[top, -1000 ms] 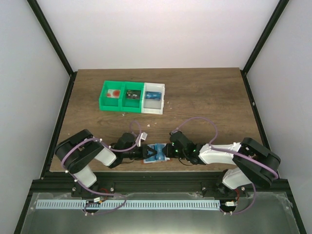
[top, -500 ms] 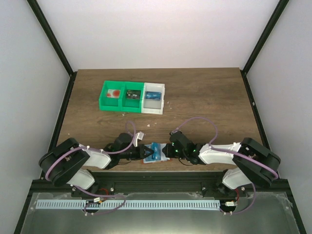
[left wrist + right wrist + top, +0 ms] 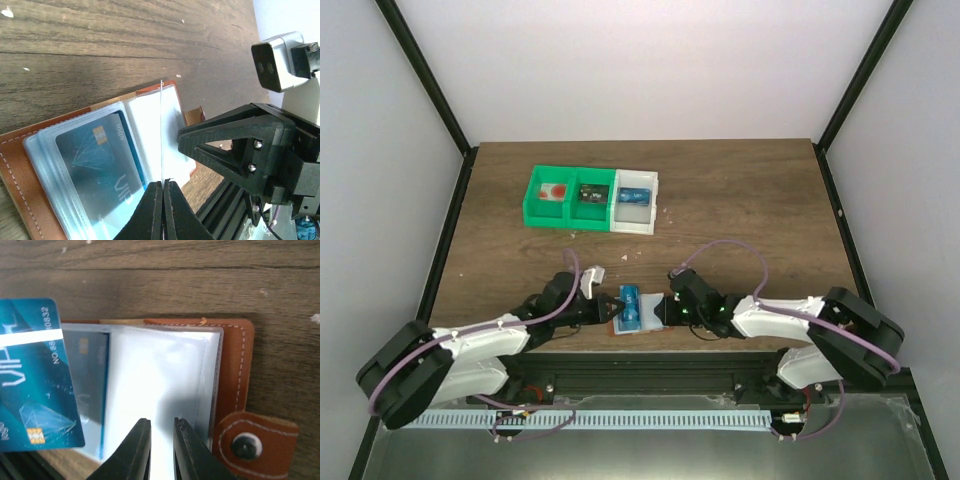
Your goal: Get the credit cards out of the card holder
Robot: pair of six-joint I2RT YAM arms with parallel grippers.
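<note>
The card holder lies open near the table's front edge, with an orange-brown rim and clear pockets. My left gripper is shut on a blue credit card, which is lifted clear of the pockets. In the left wrist view that card shows only as a thin edge. A second blue card sits inside a clear pocket. My right gripper rests on the holder's pale right-hand pocket. Its jaws stand a narrow gap apart with nothing visibly pinched.
A green bin with two compartments stands at the back left, a card in each. A white bin adjoins it and holds a blue card. The holder's snap tab lies right of my right gripper.
My left arm has stretched out. Its gripper has drawn the blue card up and out of the holder. The right gripper has stayed on the holder.
</note>
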